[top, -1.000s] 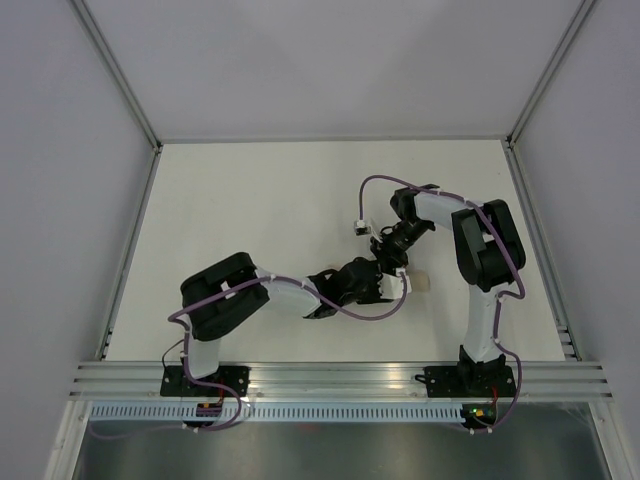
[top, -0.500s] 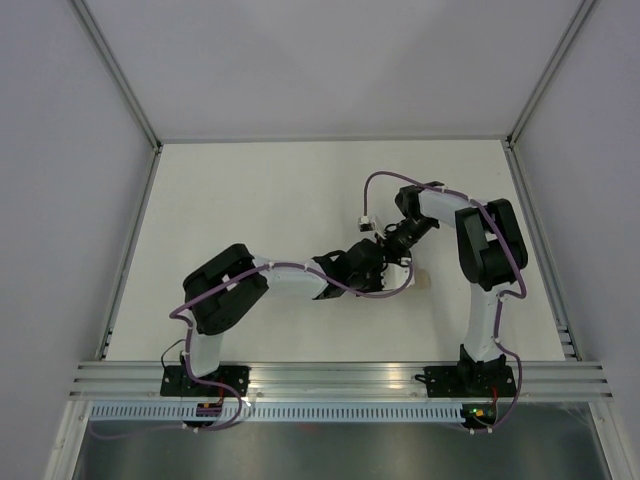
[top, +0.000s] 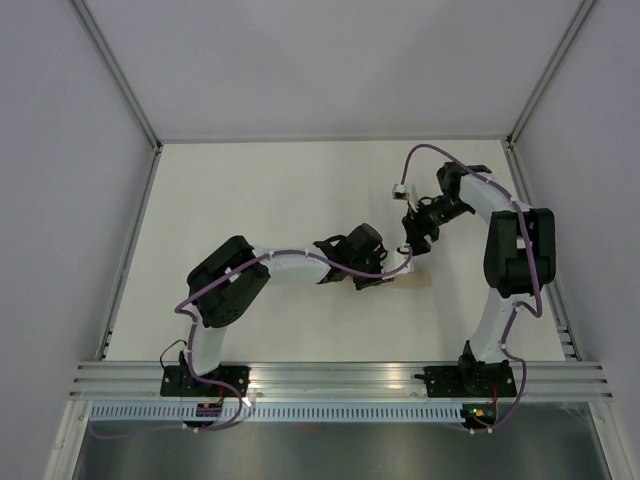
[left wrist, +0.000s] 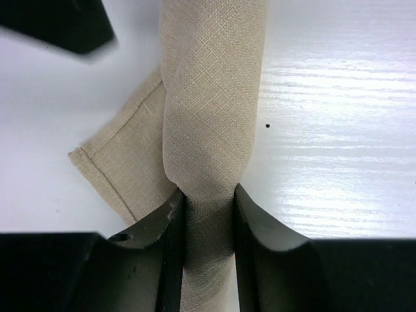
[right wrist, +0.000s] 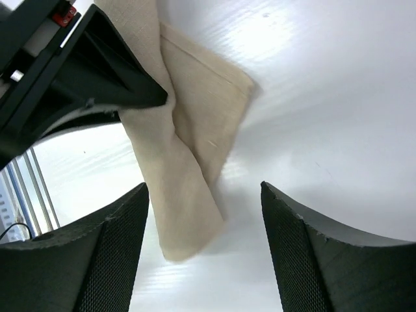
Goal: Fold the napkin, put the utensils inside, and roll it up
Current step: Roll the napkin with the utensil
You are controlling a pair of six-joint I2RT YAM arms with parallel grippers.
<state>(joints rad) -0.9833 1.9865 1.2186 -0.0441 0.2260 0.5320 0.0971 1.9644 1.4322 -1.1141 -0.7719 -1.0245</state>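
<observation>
You're at the roll step, prob. near done: left hand [left wrist: 208,195] clamps the rolled napkin [left wrist: 211,97], right of the table's [top: 250,190] centre. Right hand [right wrist: 203,195] is spread, holding nothing. Utensils not visible. Next: tuck the loose corner w/o unrolling.

From above, shows only a small beige sliver of the napkin [top: 414,272], the rest lying under the left gripper [top: 398,270]. Too small there to tell how its jaws, or those of the right gripper [top: 415,238], stand. In the left wrist view, cuts the napkin's upper end at the top edge and its lower end between the fingers [left wrist: 170,260] at the bottom edge. Leaves a dark shape [left wrist: 58,23] in the top left corner blurred, cropped and not nameable. In the right wrist view, hides the napkin's middle behind the left gripper's body, itself cut by the left edge. Gives no sight inside the folds.
</observation>
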